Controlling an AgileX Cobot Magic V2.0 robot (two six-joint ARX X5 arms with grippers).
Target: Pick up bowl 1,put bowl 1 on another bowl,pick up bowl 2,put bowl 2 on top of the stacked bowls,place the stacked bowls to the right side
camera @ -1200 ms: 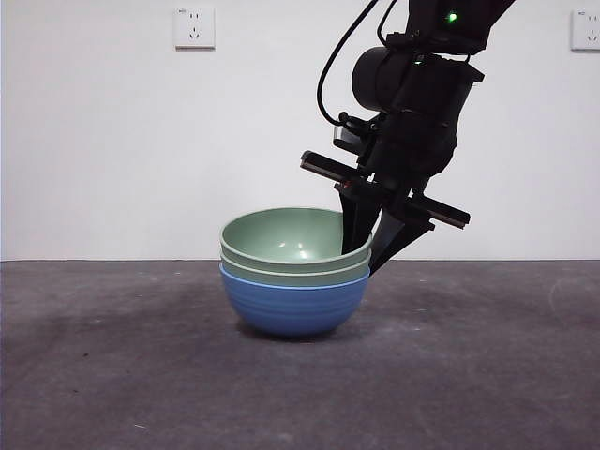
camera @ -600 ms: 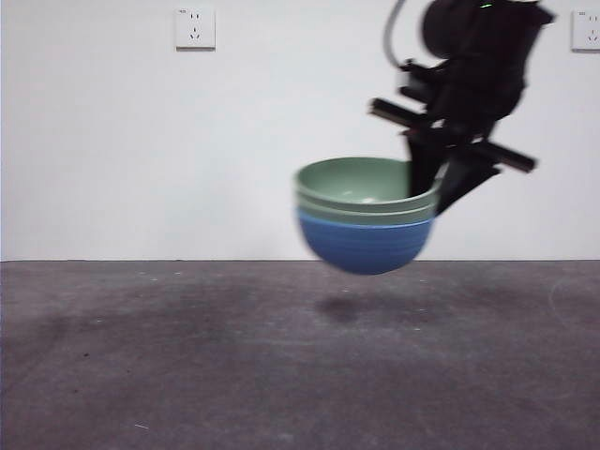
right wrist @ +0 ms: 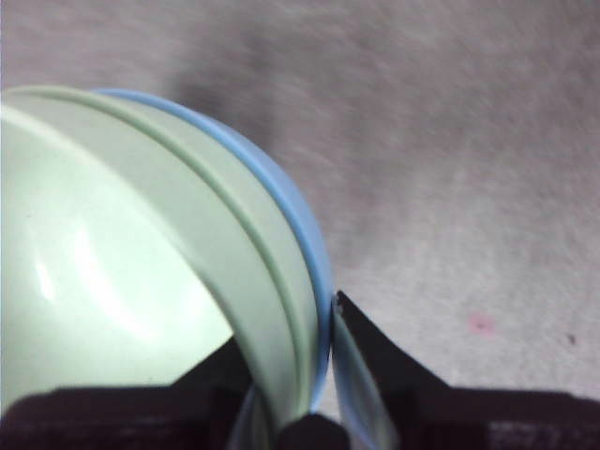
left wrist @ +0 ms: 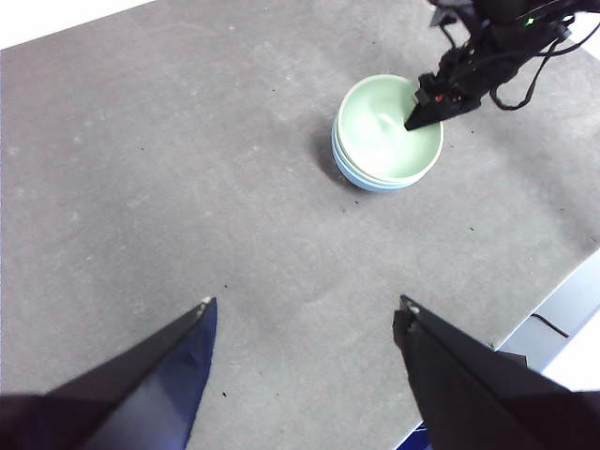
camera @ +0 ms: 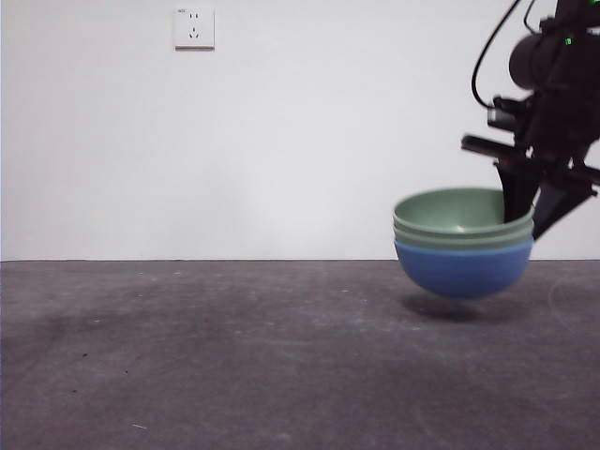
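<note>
The stacked bowls hang as one set just above the table at the right of the front view: two pale green bowls (camera: 461, 220) nested in the blue bowl (camera: 462, 272), with a shadow beneath. My right gripper (camera: 531, 214) is shut on the stack's right rim, one jaw inside and one outside. The right wrist view shows that rim up close, green bowls (right wrist: 122, 272) inside the blue bowl (right wrist: 305, 234), pinched by the right gripper (right wrist: 292, 370). My left gripper (left wrist: 306, 302) is open and high above the table, far from the stacked bowls (left wrist: 386, 141).
The table (camera: 187, 356) is a dark grey mat, and its edge (left wrist: 553, 300) runs close to the bowls on the right side. A white wall with a socket (camera: 194, 28) stands behind.
The right gripper lifted the stacked bowls off the table and carried them to the right. They now sit lower than half a second ago, near the surface.
</note>
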